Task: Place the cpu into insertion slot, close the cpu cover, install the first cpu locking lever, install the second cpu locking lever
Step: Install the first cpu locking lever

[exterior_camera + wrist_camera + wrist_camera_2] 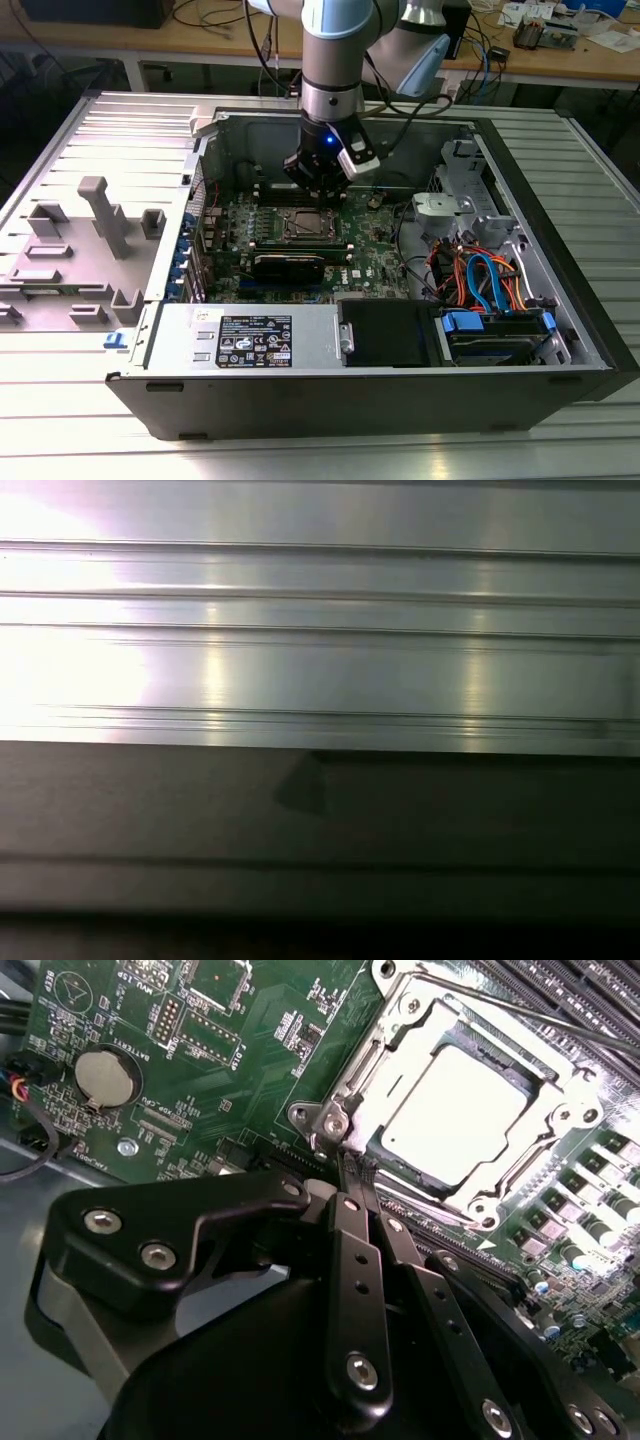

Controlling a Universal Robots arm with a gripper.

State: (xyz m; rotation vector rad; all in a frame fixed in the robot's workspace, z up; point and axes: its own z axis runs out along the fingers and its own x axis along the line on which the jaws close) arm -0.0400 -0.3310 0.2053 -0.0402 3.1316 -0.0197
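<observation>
The cpu (pixel 455 1110) lies flat in the insertion slot (pixel 305 225) on the green motherboard, its silver top bright. The cpu cover (pixel 362 1065) is down around it as a silver frame. A thin wire locking lever (pixel 520 1008) runs along the far side of the socket. My gripper (pixel 345 1158) is shut, its black fingers (pixel 358 1260) meeting at a tip beside the socket's corner screw (pixel 331 1122); I see nothing between them. In the exterior view the gripper (pixel 318 192) hangs just above the back edge of the socket.
The open computer case (pixel 560 300) surrounds the board. A power supply box (pixel 250 340) and a drive bay with orange and blue cables (pixel 480 280) sit at the front. Memory slots (pixel 590 1000) flank the socket, with a coin battery (pixel 108 1078) nearby. Grey plastic parts (pixel 100 215) lie outside the case.
</observation>
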